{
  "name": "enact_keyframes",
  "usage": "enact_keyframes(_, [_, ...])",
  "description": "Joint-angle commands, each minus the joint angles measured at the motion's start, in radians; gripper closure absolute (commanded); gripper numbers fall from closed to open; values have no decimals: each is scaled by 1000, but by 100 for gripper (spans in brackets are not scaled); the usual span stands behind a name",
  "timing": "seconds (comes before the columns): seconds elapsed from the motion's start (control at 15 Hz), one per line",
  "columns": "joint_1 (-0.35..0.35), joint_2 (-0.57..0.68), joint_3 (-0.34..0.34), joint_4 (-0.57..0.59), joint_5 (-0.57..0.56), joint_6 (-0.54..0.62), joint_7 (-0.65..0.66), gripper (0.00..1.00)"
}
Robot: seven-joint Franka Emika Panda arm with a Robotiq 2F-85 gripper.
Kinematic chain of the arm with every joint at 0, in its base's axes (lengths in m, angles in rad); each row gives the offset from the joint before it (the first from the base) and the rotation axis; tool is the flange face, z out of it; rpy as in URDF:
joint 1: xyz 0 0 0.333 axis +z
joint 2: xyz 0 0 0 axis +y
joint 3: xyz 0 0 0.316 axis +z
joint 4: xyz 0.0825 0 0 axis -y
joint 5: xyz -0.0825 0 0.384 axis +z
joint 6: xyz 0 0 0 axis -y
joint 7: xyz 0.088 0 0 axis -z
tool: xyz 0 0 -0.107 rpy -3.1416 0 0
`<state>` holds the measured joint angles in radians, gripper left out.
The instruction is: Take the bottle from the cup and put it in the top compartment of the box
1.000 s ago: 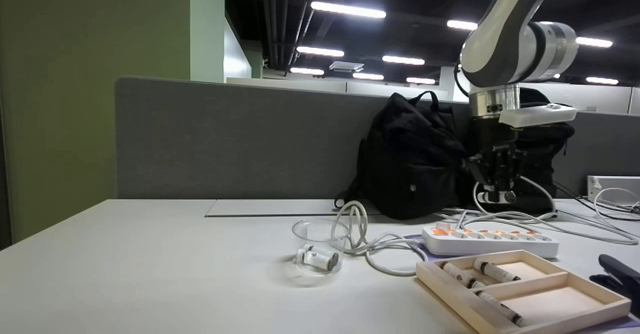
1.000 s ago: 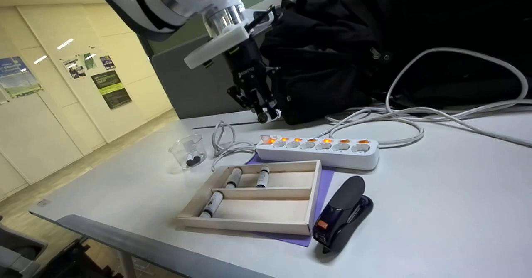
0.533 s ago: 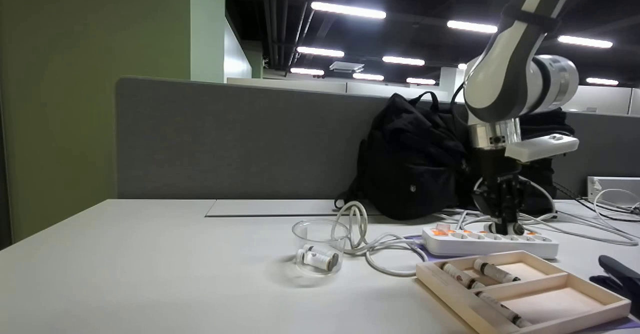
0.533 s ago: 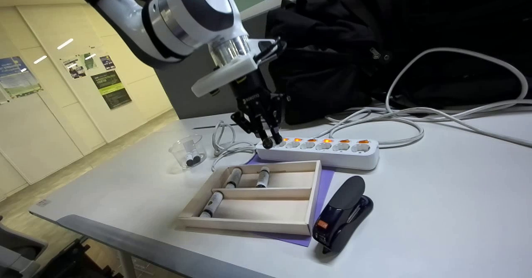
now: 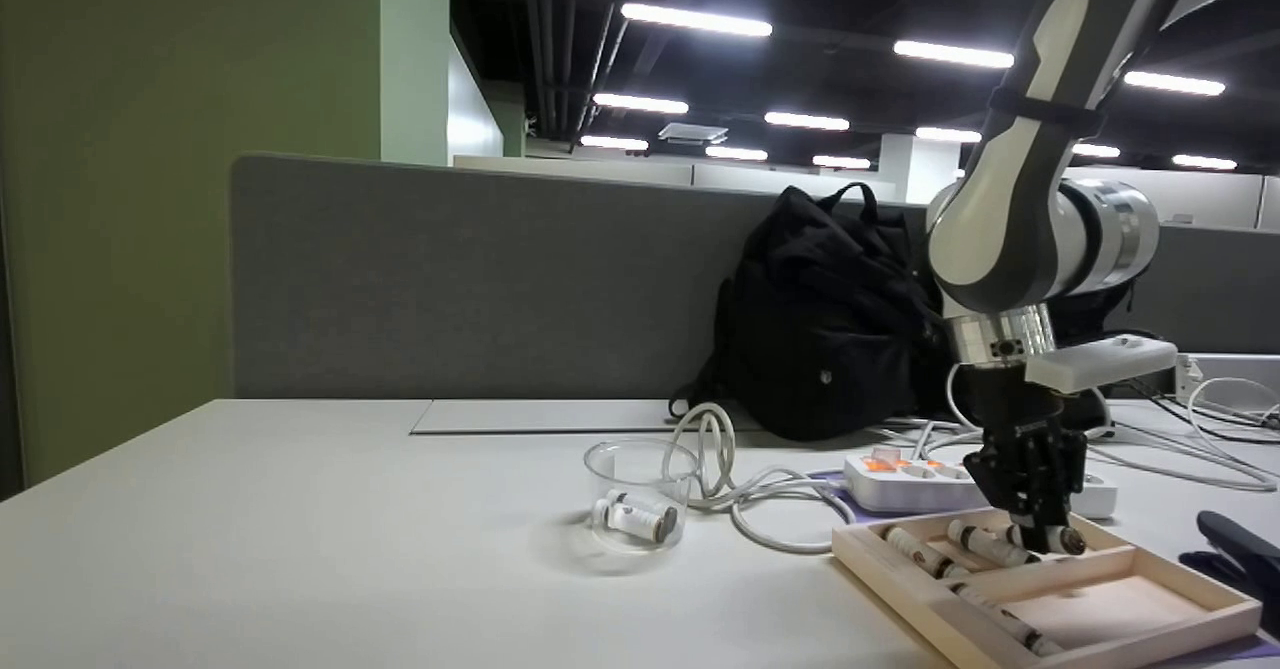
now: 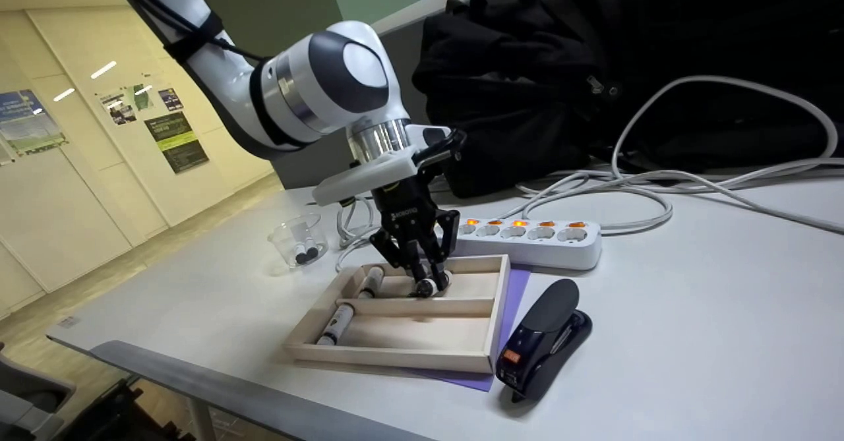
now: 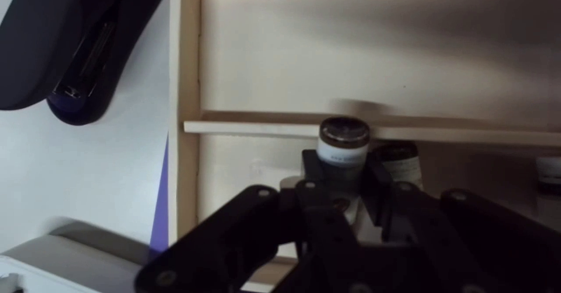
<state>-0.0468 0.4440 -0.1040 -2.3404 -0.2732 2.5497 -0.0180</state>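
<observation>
Pale wood forms the box (image 5: 1130,609), at 3 o'clock from the clear cup (image 5: 640,479) in an exterior view, while in the wrist view I see the gripper (image 7: 345,170) clamped on 1 bottle (image 7: 343,153) over its 6-o'clock compartment (image 7: 236,166).

Your glossy white, rounded arm (image 6: 231,91) wears dark grey panels (image 6: 331,72), a black strap (image 6: 193,39), a black cable (image 6: 241,52) and a silvery metal collar (image 6: 381,139); your black, jointed end effector (image 6: 430,281) carries pale ROBOTIQ lettering (image 6: 404,213) and round grey screw heads (image 7: 166,278).

Bottle (image 7: 343,153) in pincer (image 7: 345,167), over the box (image 7: 298,61)
</observation>
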Motion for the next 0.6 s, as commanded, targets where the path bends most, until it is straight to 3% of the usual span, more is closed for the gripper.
enact_keyframes(0.0, [1, -13, -8, -14, 6, 37, -5, 93])
enact_keyframes(0.53, [6, 6, -37, -24, -14, 159, -9, 93])
